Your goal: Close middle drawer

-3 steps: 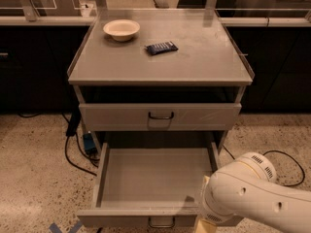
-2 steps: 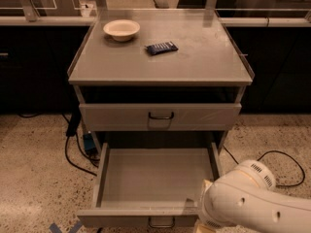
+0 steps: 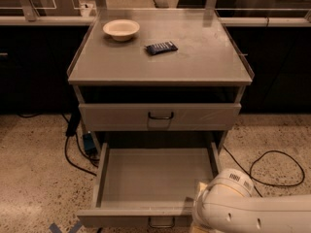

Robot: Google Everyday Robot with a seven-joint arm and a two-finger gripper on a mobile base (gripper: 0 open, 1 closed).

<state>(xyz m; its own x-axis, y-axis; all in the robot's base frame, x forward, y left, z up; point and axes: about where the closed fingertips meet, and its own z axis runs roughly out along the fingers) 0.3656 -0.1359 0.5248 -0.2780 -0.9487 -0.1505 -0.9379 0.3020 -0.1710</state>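
Camera view | middle drawer (image 3: 155, 178): lower centre, pulled well out, empty | gripper: hidden behind white arm (image 3: 252, 212), lower right, near the drawer's front right corner; open or shut cannot be told | step: judged best pushed square on the front panel near the handle (image 3: 161, 222), straight inward, to avoid skewing

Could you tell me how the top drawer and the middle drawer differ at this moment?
The top drawer is pushed in; the middle drawer is pulled far out, its empty inside showing. The top drawer's front is taller than the middle drawer's low front. Both are grey with a dark centre handle. The gripper is hidden behind the arm at the middle drawer's front right corner.
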